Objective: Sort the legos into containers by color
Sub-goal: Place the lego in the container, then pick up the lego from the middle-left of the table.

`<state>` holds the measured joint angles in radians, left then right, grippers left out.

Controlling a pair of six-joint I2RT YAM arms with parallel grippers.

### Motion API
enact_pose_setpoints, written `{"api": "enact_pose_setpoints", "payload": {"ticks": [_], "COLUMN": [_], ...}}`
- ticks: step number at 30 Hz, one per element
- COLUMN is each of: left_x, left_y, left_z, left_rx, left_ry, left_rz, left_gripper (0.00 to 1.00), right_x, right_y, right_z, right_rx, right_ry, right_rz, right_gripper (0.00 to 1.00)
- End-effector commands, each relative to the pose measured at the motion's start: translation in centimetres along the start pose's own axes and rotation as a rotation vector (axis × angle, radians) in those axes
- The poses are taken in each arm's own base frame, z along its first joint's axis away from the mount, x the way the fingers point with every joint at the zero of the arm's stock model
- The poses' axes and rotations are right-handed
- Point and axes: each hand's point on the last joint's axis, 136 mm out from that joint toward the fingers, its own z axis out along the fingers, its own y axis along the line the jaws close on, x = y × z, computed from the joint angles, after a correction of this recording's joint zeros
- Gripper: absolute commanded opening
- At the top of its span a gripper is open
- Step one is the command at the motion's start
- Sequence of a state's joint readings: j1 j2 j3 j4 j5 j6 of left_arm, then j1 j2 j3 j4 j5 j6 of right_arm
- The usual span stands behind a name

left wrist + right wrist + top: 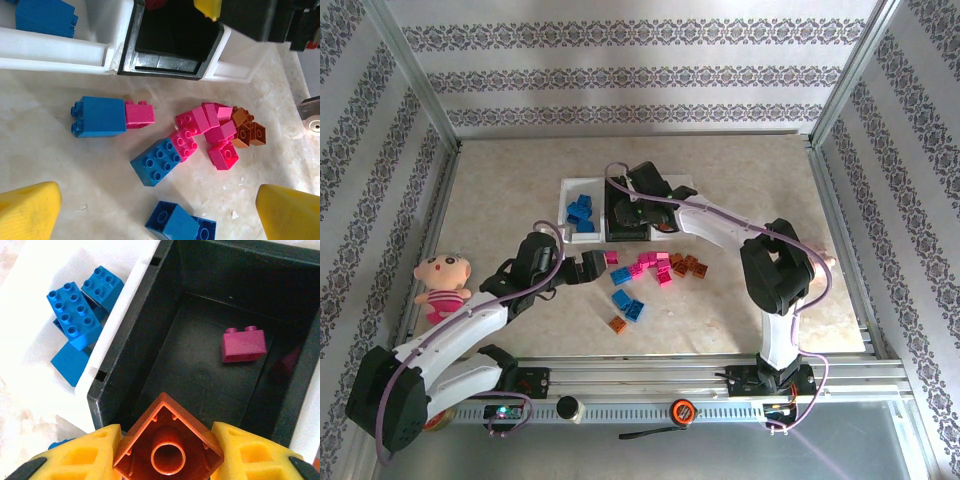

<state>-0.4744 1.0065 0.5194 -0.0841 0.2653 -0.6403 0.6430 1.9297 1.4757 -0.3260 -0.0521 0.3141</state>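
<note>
Right gripper (pixel 167 462) clamps an orange-brown lego (pixel 167 440), hollow underside facing the wrist camera, above the middle of the black tray (pixel 125 380); one pink lego (pixel 243 345) lies on that tray's floor at 2 o'clock from the held one, and blue legos (pixel 75 315) sit in the white tray (pixel 127 292) at 10 o'clock. Left gripper (pixel 595 266) hangs with jaws spread wide and nothing between them, over the table (pixel 520 190), at 9 o'clock of the loose pile (pixel 650 272) of pink, blue and orange-brown legos, which lies at 6 o'clock of the trays
</note>
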Motion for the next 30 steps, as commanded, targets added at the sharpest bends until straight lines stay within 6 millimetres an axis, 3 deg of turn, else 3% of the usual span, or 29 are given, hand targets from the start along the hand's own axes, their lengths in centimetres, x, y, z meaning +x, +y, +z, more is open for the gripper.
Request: {"api": "enact_pose_setpoints", "payload": {"ticks": [1,5,8,13,15,18,20,25,30], "left_x": [1.7,3.8,5.0,6.7,7.4,8.4,9.1,11.4,14.6], "left_y": [0.2,-0.4,-0.6,-1.3,-1.5,-1.9,-2.1,-2.5,-2.4], "left_z": [0.1,0.5,0.8,1.2,1.4,1.4,1.3,1.1,1.3], "left_rx": [-0.019,-0.045,-0.055,-0.044,-0.047,-0.046,-0.041,-0.052,-0.079], "left_ry": [0.045,0.106,0.143,0.195,0.223,0.260,0.281,0.360,0.454], "left_rz": [0.027,0.100,0.134,0.171,0.189,0.218,0.237,0.308,0.377], "left_gripper": [1.00,1.00,1.00,1.00,1.00,1.00,1.00,0.96,0.92], "right_x": [-1.4,-1.7,-1.3,-1.1,-1.1,-1.5,-2.1,-2.6,-0.9], "right_y": [-0.7,-2.6,-5.4,-8.6,-9.2,-9.8,-9.9,-9.1,-8.1], "right_z": [-1.6,-4.0,-4.8,-4.4,-3.7,-3.2,-3.7,-6.3,-8.1], "right_rx": [0.008,0.049,0.097,0.150,0.162,0.164,0.167,0.144,0.121], "right_ry": [-0.030,-0.071,-0.068,-0.053,-0.035,-0.029,-0.048,-0.109,-0.139], "right_rz": [0.030,0.044,0.087,0.137,0.145,0.162,0.163,0.155,0.149], "right_gripper": [0.22,0.22,0.22,0.26,0.32,0.55,0.64,0.68,0.68]}}
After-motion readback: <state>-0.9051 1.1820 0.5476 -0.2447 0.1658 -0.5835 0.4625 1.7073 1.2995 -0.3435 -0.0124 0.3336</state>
